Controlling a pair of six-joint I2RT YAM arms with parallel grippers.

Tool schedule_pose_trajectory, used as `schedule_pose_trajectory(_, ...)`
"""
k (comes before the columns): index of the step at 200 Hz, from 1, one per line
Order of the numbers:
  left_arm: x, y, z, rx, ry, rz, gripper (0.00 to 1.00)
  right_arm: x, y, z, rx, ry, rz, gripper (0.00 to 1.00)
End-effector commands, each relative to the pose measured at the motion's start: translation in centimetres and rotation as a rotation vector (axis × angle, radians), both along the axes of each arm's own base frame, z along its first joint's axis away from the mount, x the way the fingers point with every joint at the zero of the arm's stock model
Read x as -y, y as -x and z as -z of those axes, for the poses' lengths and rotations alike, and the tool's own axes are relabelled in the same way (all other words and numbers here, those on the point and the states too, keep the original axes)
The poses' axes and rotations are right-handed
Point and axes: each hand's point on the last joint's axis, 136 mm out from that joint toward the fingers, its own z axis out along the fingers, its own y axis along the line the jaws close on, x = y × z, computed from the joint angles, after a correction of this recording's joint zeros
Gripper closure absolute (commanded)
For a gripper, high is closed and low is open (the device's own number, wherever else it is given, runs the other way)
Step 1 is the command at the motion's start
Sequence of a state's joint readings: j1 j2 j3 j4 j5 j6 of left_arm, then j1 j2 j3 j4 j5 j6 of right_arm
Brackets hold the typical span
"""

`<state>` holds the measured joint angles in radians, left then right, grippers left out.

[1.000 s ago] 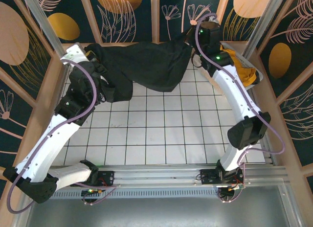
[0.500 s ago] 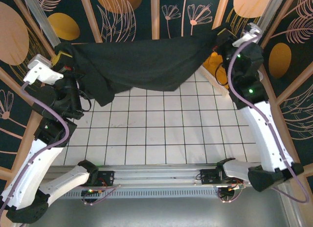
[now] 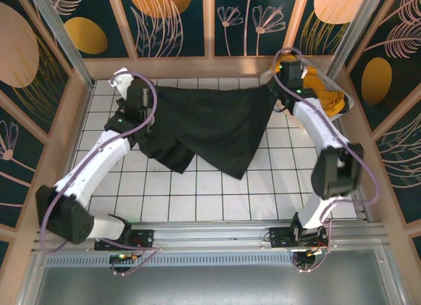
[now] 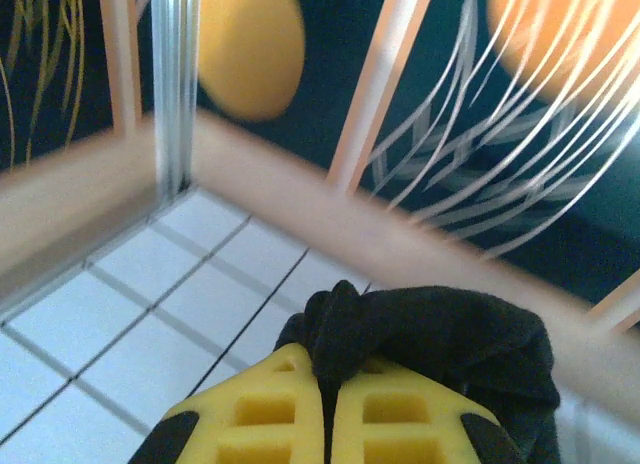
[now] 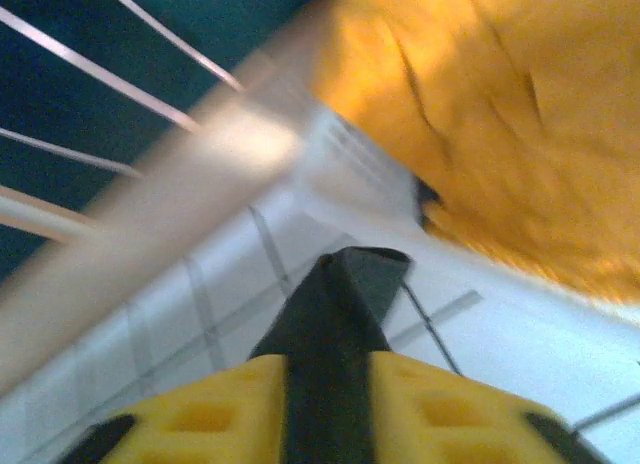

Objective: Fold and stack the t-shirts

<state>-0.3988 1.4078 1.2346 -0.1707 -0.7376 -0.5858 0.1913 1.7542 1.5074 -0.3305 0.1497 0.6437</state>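
Two arms reach to the far side of the white tiled worktop (image 3: 197, 200), one at each upper corner of the black t-shirt (image 3: 210, 124).

1. Left claw (image 3: 146, 101): located in the upper left of the top view, at the left upper corner of the black t-shirt. In the left wrist view the claw (image 4: 328, 369) has its yellow fingers (image 4: 265, 414) pressed together, with a bunched knot of black cloth (image 4: 440, 334) clamped between them and bulging out past the tips.

2. Right claw (image 3: 276, 87): located in the upper right of the top view, at the right upper corner of the same garment. In the right wrist view the claw (image 5: 330, 384) has its yellow fingers (image 5: 215, 414) standing apart, with a pointed ridge of black cloth (image 5: 335, 304) filling the gap and touching both. Whether the fingers press on the cloth cannot be told.

3. Black t-shirt: stretched across the upper middle of the top view between the two claws. Its lower part drapes down toward the frame centre in two uneven points, with folds on the left half.

4. Mustard-yellow t-shirt (image 3: 325, 94): crumpled inside the white basket (image 3: 350, 104) at the upper right edge of the top view, just beside the right claw. In the right wrist view it occupies the upper right of the frame (image 5: 520, 114), blurred.
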Motion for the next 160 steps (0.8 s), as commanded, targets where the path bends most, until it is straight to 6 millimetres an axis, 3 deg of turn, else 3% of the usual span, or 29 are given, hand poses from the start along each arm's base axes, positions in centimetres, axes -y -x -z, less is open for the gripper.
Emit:
schedule_pose_trajectory(1,0.4,-1.6,6.7,-0.151,0.098,0.066,1.0,-0.6,1.5,3.9,-0.13,0.003,-0.03,0.53)
schedule_pose_trajectory(22,1.2,-2.7,11.1,-0.262,0.1,0.109,1.0,-1.2,3.7,5.5,-0.153,0.109,-0.082,0.44)
schedule_pose_trajectory(40,0.9,-2.5,12.6,-0.306,0.093,0.102,1.0,-3.5,7.1,6.6,-0.173,0.185,-0.198,0.42)
schedule_pose_trajectory(50,0.6,-2.4,12.9,-0.312,0.093,0.098,1.0,-5.9,9.5,7.2,-0.165,0.231,-0.31,0.42)
schedule_pose_trajectory(74,0.4,-2.3,12.6,-0.318,0.087,0.097,1.0,-13.7,17.1,10.0,-0.157,0.281,-0.687,0.41)
schedule_pose_trajectory(95,0.4,-2.2,12.4,-0.329,0.085,0.099,1.0,-17.3,22.0,13.0,-0.225,0.316,-0.867,0.38)
schedule_pose_trajectory(122,0.4,-2.0,11.7,-0.318,0.095,0.102,1.0,-19.4,24.3,16.1,-0.293,0.412,-0.982,0.35)
schedule_pose_trajectory(160,0.7,-1.8,10.7,-0.298,0.108,0.12,1.0,-19.1,23.7,19.6,-0.387,0.557,-0.947,0.31)
